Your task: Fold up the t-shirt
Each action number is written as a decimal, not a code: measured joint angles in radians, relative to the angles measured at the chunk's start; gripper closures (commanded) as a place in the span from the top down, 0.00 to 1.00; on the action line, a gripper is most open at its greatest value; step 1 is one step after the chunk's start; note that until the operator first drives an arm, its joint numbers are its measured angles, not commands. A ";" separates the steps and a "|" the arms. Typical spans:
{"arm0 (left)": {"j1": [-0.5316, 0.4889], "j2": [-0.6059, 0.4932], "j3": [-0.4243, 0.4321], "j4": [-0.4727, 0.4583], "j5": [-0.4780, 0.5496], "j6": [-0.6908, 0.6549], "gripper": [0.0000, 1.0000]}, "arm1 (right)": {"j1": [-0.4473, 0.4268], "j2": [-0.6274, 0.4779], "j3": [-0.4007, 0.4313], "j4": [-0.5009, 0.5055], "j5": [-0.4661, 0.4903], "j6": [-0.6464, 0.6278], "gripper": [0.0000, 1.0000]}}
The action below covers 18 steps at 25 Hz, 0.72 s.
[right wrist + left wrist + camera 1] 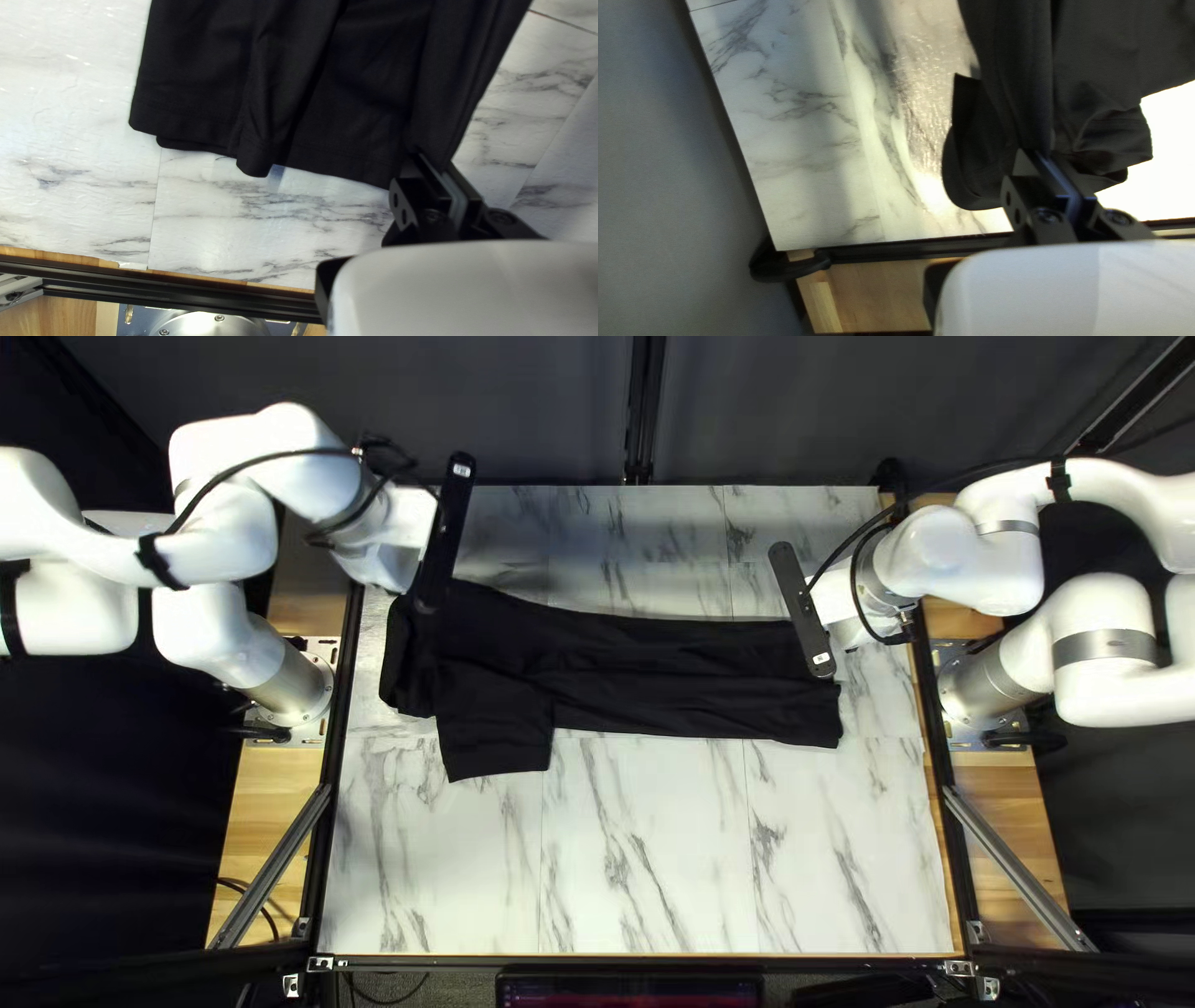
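the left gripper is closed tight on the black t-shirt, at its sleeve end on the far side — the right gripper is closed on it too, at the far corner of its hem. the t-shirt lies long and narrow across the marbled table, with a sleeve sticking out from its near edge. well beyond the t-shirt hangs a dark curtain — and past its two ends stand the left base and right base.
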 measured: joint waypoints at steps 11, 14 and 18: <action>-0.072 0.033 -0.049 -0.028 0.007 -0.044 0.02 | 0.012 0.005 0.010 0.003 -0.019 0.011 0.00; -0.118 0.002 -0.035 -0.032 0.013 -0.084 0.02 | 0.013 0.012 0.013 0.005 -0.031 0.011 0.00; -0.131 -0.071 0.013 -0.062 0.022 -0.098 0.00 | 0.016 0.015 0.018 0.009 -0.040 0.010 0.00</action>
